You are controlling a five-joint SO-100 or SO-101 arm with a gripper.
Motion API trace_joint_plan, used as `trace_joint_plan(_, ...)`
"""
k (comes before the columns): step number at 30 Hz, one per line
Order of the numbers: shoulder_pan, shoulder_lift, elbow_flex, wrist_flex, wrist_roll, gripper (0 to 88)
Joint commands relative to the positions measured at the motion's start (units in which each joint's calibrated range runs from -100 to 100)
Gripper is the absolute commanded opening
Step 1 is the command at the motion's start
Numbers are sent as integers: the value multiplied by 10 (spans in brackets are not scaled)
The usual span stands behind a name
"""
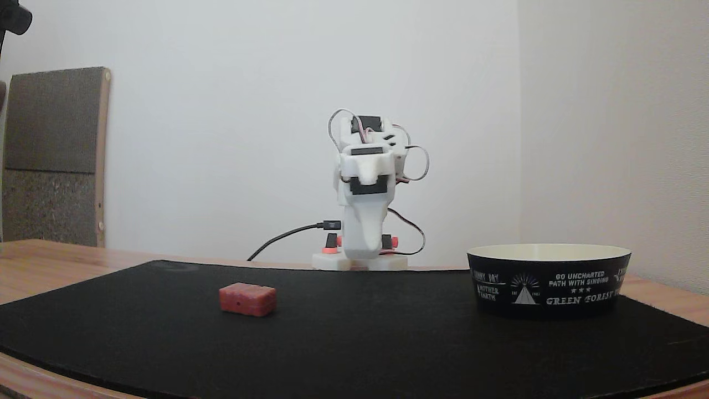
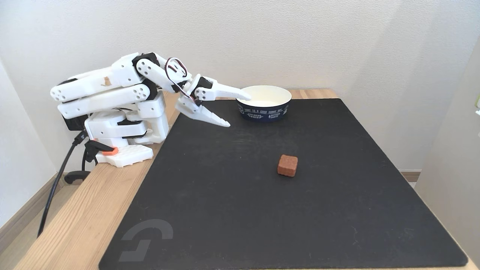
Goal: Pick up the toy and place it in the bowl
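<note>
While the arm sits folded near its base, the gripper (image 2: pixel 237 110) hangs above the back-left corner of the black mat (image 2: pixel 337 210), jaws spread wide, holding nothing. Upper fingertip overlaps the bowl (image 2: pixel 264 108) rim in that side view; can't tell if it touches. The toy (image 2: pixel 288 165) lies flat mid-mat, well apart from the jaws, forward and to the right of them there. In the low front view the toy (image 1: pixel 247 299) sits left of the arm, the bowl (image 1: pixel 548 288) right, long axis roughly crosswise. My read: reach not started; the gripper needs to extend out and down.
</note>
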Motion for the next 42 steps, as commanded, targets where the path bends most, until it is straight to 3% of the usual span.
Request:
trace_joint_plan(1, 36, 170, -146, -39, -3, 369)
trace_joint_plan(7, 97, 590, -475, -32, -3, 368)
trace_joint_plan(17, 129, 959, -856, 144, -3, 368)
trace_joint_plan(24, 196, 1122, -1080, 187, -18, 368)
trace_joint_plan(32, 189, 1260, -1233, 227, -23, 368)
trace_joint_plan(42, 172, 1334, -1289, 253, -38, 367)
